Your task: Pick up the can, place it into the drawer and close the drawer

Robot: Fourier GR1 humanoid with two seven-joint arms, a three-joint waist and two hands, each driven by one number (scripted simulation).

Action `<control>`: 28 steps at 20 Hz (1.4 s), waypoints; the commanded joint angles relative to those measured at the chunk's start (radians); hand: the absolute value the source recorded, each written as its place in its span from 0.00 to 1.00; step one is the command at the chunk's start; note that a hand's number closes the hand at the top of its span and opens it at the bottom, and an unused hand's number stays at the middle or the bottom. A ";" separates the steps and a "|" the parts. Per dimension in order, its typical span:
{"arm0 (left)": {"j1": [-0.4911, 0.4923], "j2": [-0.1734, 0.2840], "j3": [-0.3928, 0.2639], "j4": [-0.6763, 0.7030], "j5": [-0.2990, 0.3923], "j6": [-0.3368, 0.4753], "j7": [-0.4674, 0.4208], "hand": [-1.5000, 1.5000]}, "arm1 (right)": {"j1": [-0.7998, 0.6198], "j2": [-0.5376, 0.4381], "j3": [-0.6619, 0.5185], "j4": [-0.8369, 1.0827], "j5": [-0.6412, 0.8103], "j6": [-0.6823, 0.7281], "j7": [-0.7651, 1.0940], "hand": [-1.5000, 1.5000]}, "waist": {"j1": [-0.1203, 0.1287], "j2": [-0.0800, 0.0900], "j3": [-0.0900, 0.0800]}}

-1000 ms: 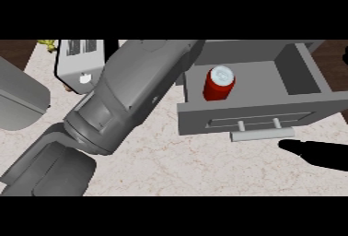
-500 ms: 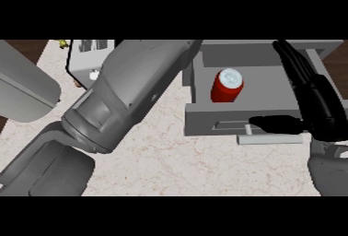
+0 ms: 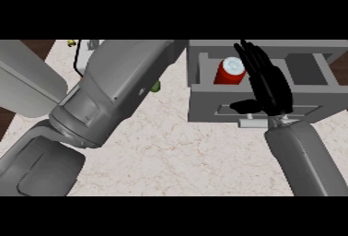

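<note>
The open grey drawer (image 3: 204,99) holds the red can (image 3: 229,73), upright in its left part with the silver top showing. The right hand (image 3: 268,87) lies over the drawer just right of the can, fingers straight and stretched out, thumb across the drawer front. A big grey left forearm (image 3: 112,94) crosses the marbled counter (image 3: 183,156); its hand is out of sight

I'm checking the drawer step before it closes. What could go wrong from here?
The right hand reaches over the open drawer with straight fingers beside the upright can; a sweep could tip it. The thumb sits by the drawer's handle, but the fingers might get pinched on closing. The left hand is out of view.
</note>
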 commanded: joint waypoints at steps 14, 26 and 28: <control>0.118 0.121 -0.022 -0.188 -0.047 -0.044 0.135 0.00 | -0.396 0.074 -0.151 0.706 0.153 -0.440 -0.060 0.00 | 0.069 -0.008 0.000; 0.242 0.209 -0.038 -0.365 -0.064 -0.054 0.196 0.00 | -0.616 0.041 -0.217 0.954 0.170 -0.534 -0.073 0.00 | 0.107 0.005 0.000; 0.312 0.195 -0.053 -0.403 -0.070 -0.058 0.173 0.00 | -0.675 0.022 -0.242 0.954 0.133 -0.470 -0.100 0.00 | 0.102 0.002 0.000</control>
